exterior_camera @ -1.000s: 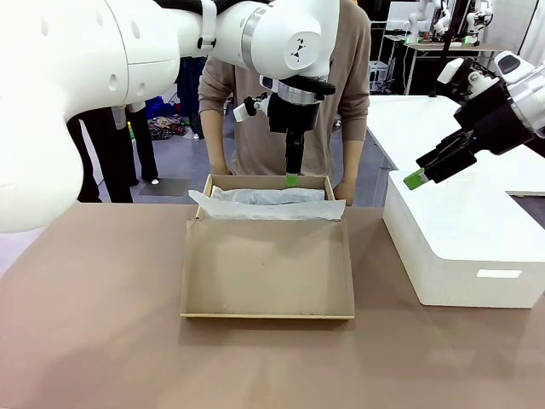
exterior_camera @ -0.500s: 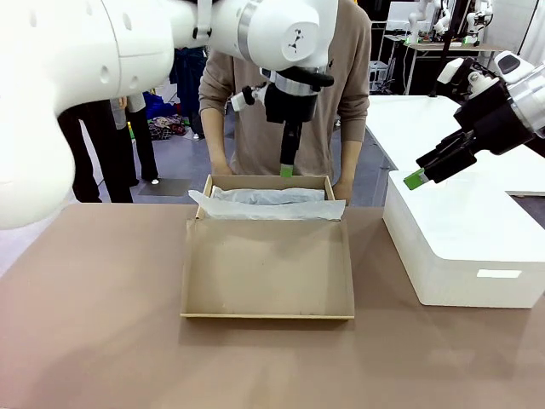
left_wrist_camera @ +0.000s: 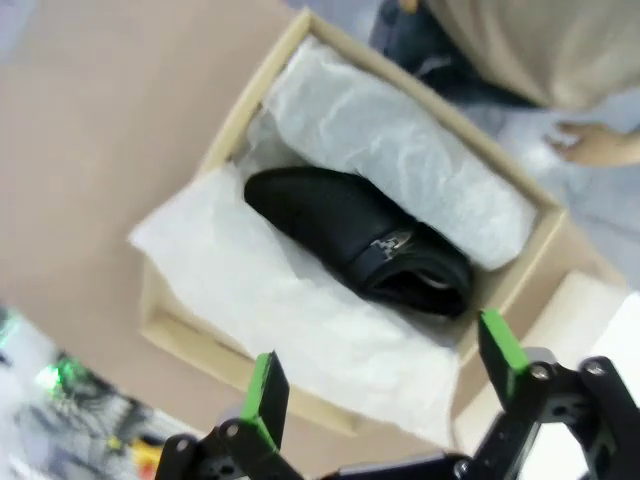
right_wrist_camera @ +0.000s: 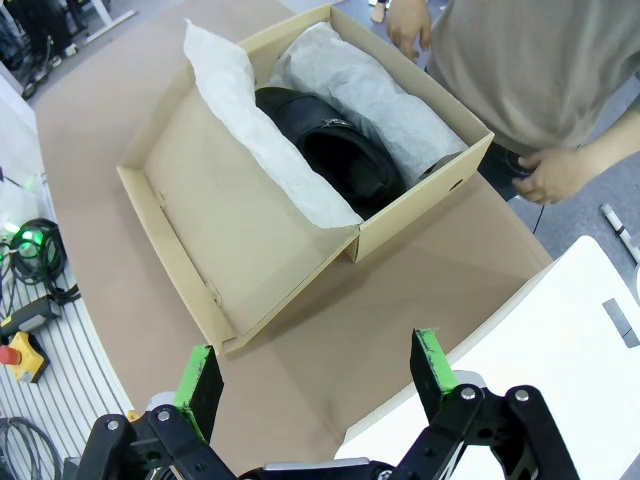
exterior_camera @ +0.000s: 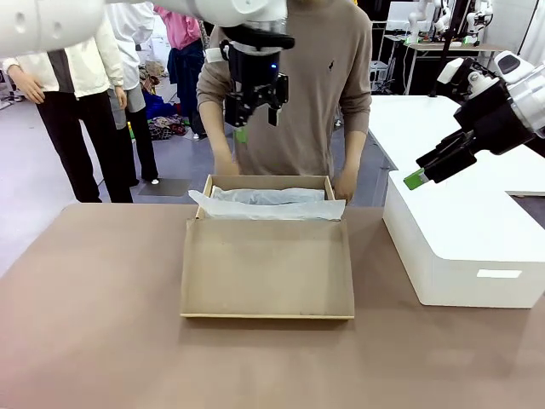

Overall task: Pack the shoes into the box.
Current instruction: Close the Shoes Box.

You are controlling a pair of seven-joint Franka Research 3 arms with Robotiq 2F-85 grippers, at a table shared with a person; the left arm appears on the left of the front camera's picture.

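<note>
- Left end effector (exterior_camera: 253,119): jaws wide, empty; has risen from just above the far wall of the box to hang high in front of the person's beige sweater (exterior_camera: 319,77).
- Right end effector (exterior_camera: 423,169): jaws wide, empty; unmoved, above the large white rounded box (exterior_camera: 460,247).
- Brown cardboard shoebox (exterior_camera: 268,181): on the brown table (exterior_camera: 94,332), hinged lid (exterior_camera: 266,268) lying open toward the robot.
- Shiny black leather dress shoes (left_wrist_camera: 360,240): inside the shoebox, nested in white tissue paper (left_wrist_camera: 260,290), buckle up; one shows plainly, a second cannot be told.
- Judgement: placing looks done; tissue and lid not yet closed.
</note>
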